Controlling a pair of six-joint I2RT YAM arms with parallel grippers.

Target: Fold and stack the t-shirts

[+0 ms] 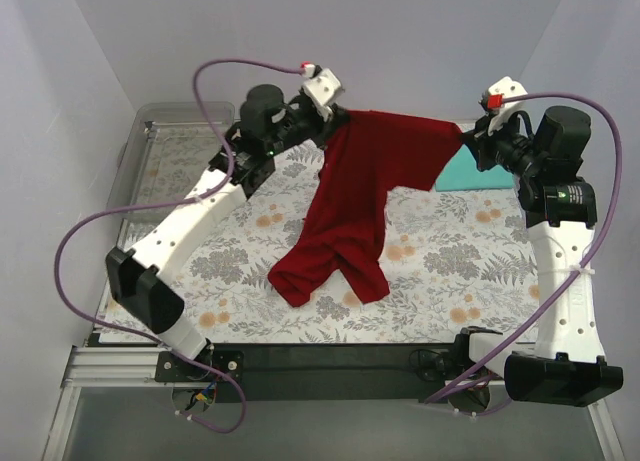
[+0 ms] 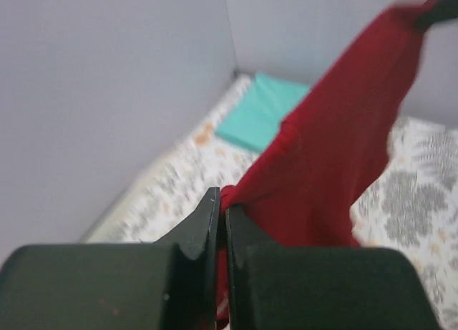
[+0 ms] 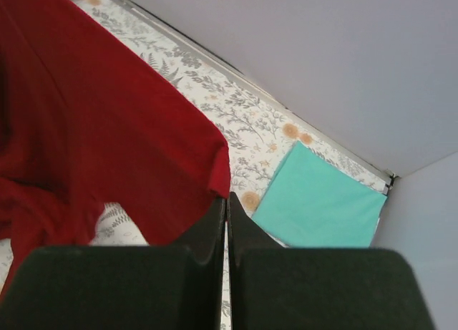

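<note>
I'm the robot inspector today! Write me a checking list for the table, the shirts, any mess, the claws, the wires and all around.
Surface: flowery cloth covers the table and lies flat.
Job's things: red shirt is held up between both grippers, its lower part draped on the cloth; teal shirt lies folded flat at the far right.
Clutter: clear bin at the far left corner.
Grippers: left gripper and right gripper are both shut on the red shirt.
Cables: purple cables loop from both arms.
Surroundings: plain pale walls.
</note>
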